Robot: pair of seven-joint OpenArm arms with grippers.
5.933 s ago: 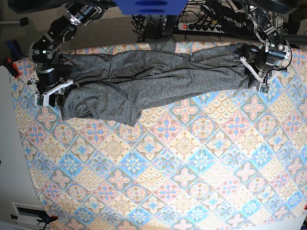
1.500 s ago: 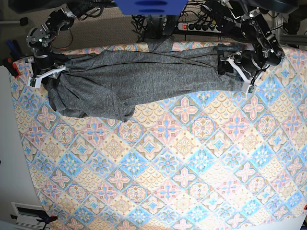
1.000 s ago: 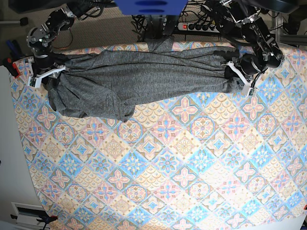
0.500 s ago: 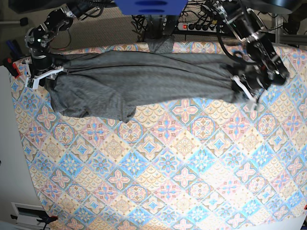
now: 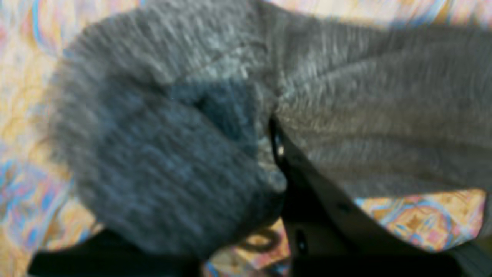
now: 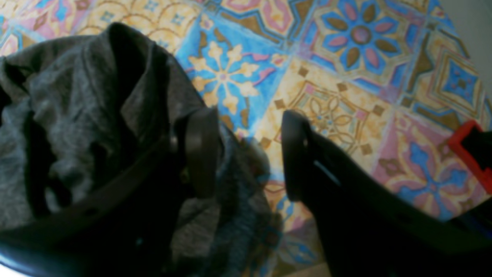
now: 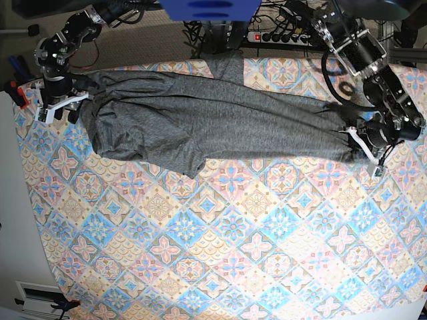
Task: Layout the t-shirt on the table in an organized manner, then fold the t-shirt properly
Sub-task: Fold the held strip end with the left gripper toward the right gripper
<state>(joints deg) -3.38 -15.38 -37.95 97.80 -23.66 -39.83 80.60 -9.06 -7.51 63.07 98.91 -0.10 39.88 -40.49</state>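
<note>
While the t-shirt (image 7: pixel 213 120) lies stretched in a long band across the far part of the surface (image 7: pixel 233 247), one arm is at each of its ends. The grey cloth runs from the far corner on the base view's left, slanting a little toward the near side as it goes to that view's right. A flap of the shirt hangs toward the near side, close to its left end in that view. A bit of cloth also drops over the far edge of the surface, near the middle of the shirt.

At the shirt's end on the base view's right, the left gripper (image 7: pixel 363 148) has its fingers pinched tight on the t-shirt. In the left wrist view, the grey cloth (image 5: pixel 246 115) fills most of the picture and bunches around the dark fingers (image 5: pixel 284 154). That picture is blurry.

At the shirt's other end, the right gripper (image 7: pixel 57 107) has its fingers apart. In the right wrist view, one finger (image 6: pixel 200 150) is above crumpled folds of the shirt (image 6: pixel 77 115), and the other finger (image 6: pixel 296 154) is over the bare patterned cloth. Nothing is between them. A red thing (image 6: pixel 471 150) sits just past the shirt's end, at the edge of the surface.
</note>
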